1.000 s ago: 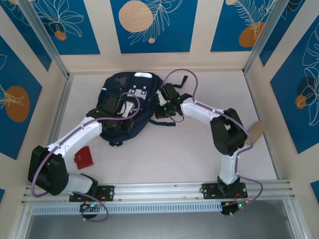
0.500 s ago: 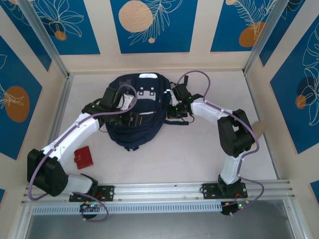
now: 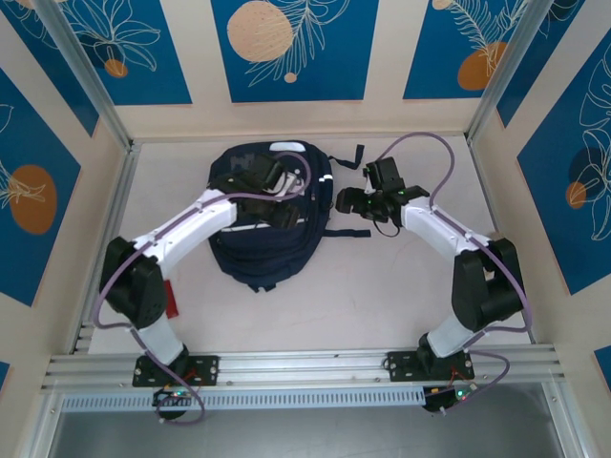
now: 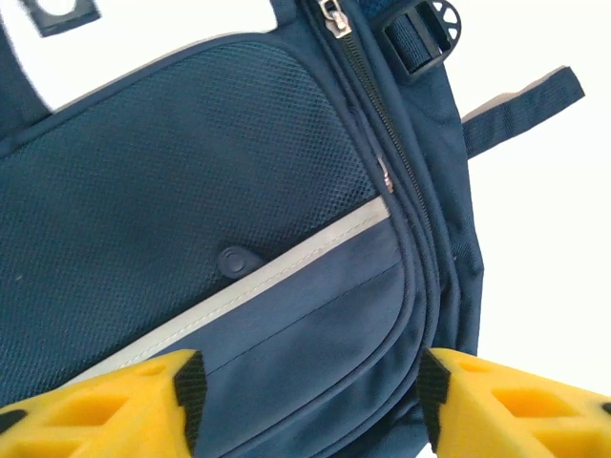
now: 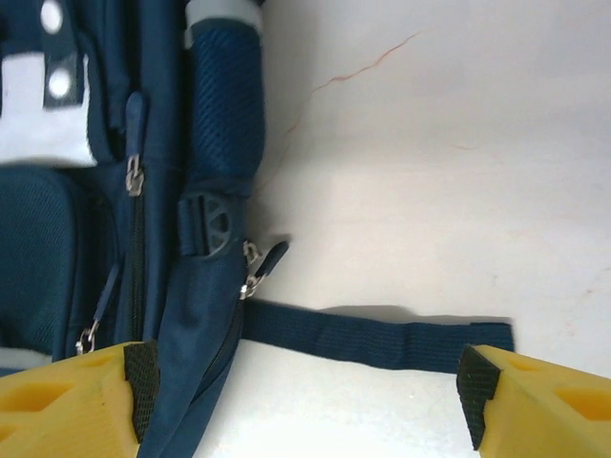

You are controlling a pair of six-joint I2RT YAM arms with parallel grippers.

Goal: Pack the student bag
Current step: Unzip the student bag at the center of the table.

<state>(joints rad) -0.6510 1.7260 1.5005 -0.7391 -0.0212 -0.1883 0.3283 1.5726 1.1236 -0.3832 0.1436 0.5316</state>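
The left fingers [image 4: 115,405] spread wide, gripping nothing, with the student bag [image 4: 191,191] flat just beyond and between them. The right fingers [image 5: 67,405] spread too, the bag's side edge by one, a loose strap [image 5: 382,339] between them on the table [image 5: 430,143].

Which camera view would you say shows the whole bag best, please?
The top view: it takes in the bag end to end on the table. The left wrist view gives its mesh pocket and stripe close up; the right wrist view, its side, zip pulls and a strap.
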